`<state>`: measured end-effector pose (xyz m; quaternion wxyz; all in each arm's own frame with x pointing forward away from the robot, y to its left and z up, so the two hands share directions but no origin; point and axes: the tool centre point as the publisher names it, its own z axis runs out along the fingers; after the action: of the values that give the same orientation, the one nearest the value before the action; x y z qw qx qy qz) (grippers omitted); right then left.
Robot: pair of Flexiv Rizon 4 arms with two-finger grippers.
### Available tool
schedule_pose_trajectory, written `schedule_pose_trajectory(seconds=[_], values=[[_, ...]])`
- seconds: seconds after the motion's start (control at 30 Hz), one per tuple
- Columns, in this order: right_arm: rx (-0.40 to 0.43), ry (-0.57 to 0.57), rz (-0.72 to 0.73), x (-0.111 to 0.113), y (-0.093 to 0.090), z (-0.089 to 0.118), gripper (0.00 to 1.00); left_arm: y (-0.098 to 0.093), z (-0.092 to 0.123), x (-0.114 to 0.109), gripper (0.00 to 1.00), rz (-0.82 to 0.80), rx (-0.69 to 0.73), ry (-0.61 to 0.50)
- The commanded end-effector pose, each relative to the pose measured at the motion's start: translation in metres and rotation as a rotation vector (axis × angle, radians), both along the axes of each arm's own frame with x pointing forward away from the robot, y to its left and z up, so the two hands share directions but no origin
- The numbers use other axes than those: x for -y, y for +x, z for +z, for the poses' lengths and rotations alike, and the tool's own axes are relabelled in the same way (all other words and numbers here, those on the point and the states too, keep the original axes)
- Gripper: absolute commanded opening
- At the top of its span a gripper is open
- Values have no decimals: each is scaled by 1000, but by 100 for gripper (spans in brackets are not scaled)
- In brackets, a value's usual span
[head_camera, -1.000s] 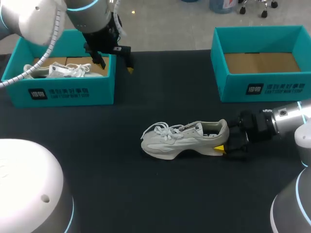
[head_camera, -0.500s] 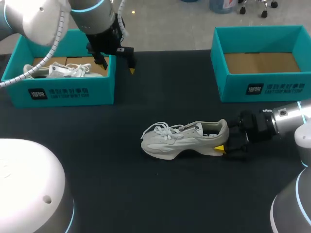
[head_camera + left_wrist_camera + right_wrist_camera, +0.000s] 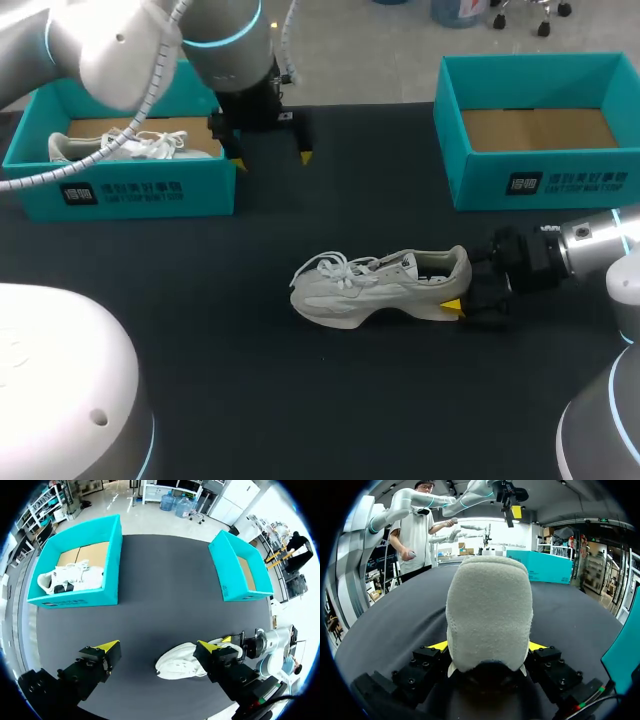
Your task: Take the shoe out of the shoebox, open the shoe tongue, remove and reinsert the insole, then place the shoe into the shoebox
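Head view: shoe [image 3: 380, 288] lies toe-left, heel-right on tabletop [image 3: 300, 400]; right pincer [image 3: 460, 290] pinching heel; left pincer [image 3: 272, 161] spread, well apart, toe side.

The shoe [image 3: 375, 288] is a pale cream sneaker with white laces, standing upright on its sole. Its heel sits between the fingers of the right gripper [image 3: 462, 308], and its toe points straight away from that gripper. Both fingers seem to touch the heel's sides, though the heel hides part of the contact. The shoe lies well apart from the left gripper [image 3: 272, 160]. An open-topped teal shoebox [image 3: 120, 190] stands just beside the left gripper, with a second white shoe [image 3: 130, 147] lying inside it. A second teal shoebox [image 3: 540, 185], its brown cardboard floor showing, stands off to one side of the right gripper, apart from it.
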<state>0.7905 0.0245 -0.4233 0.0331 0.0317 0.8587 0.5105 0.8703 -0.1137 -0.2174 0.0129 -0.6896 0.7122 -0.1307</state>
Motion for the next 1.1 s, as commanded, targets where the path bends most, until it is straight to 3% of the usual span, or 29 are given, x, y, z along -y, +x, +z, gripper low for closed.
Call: schedule_pose_trajectory(seconds=[0.03,0.47,0.93,1.1], values=[[1,-1,-1,-3,1,-4,0,-11,-6,22,100,-5,-19,-25],[1,-1,-1,-3,1,-4,0,-52,-42,105,100,-130,-103,19],[1,-1,-1,-3,1,-4,0,-85,-46,132,100,-125,-93,58],[1,-1,-1,-3,1,-4,0,-85,-46,132,100,-125,-93,58]])
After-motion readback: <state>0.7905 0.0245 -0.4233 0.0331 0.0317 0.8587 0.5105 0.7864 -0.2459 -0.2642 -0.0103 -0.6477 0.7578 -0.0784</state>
